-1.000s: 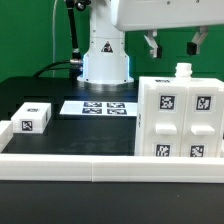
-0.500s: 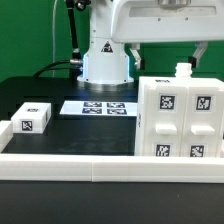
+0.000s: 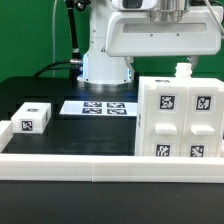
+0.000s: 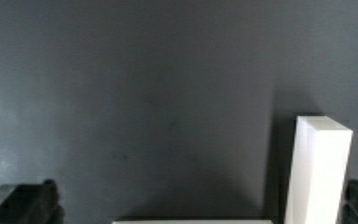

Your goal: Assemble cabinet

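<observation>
Nearest the exterior camera, a long low white rail [image 3: 70, 163] ran across the table [image 3: 60, 95] from about 8 o'clock to 4 o'clock of that view. Just behind it, at 3 to 4 o'clock, stood the cabinet [image 3: 180, 115] — a tall white box, upright, with four black-and-white tags on its near face and a small white nub [image 3: 183, 70] on top. At 9 o'clock a smaller tagged panel piece [image 3: 33, 117] sat well apart from the cabinet. Between the two and farther back, near the centre, the marker board [image 3: 100, 107] lay flat in front of the robot's base [image 3: 105, 62]. The arm's white hand body [image 3: 160, 33] filled 12 to 2 o'clock above the cabinet, and its fingers showed just below it. In the wrist view the gripper [image 4: 190, 205] was spread wide — dark fingertips [image 4: 23, 204] at opposite edges, holding nothing. A white upright edge [image 4: 322, 170] stood between them, close to one finger. I could not tell which part it belonged to.
</observation>
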{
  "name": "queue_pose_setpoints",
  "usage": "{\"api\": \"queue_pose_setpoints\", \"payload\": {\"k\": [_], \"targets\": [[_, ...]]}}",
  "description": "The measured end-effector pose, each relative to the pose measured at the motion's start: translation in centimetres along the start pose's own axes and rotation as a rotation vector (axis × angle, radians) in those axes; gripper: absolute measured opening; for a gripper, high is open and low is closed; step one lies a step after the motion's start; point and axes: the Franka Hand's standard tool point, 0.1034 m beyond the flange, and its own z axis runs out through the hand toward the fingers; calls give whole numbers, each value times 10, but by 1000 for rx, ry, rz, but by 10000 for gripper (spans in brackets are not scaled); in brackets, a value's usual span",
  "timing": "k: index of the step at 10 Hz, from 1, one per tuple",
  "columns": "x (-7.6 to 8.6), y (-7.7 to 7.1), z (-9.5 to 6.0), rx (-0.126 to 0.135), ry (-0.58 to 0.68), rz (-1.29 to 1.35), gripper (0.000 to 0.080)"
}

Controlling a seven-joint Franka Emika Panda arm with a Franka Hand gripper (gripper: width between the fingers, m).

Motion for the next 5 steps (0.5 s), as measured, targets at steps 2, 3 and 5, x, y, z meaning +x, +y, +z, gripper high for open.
{"api": "queue_pose_setpoints", "payload": {"k": [2, 3, 5], "targets": [[0, 2, 0, -1, 0, 3, 797], [0, 4, 0, -1, 0, 2, 797], [-11, 48, 8, -8, 6, -55, 797]]}}
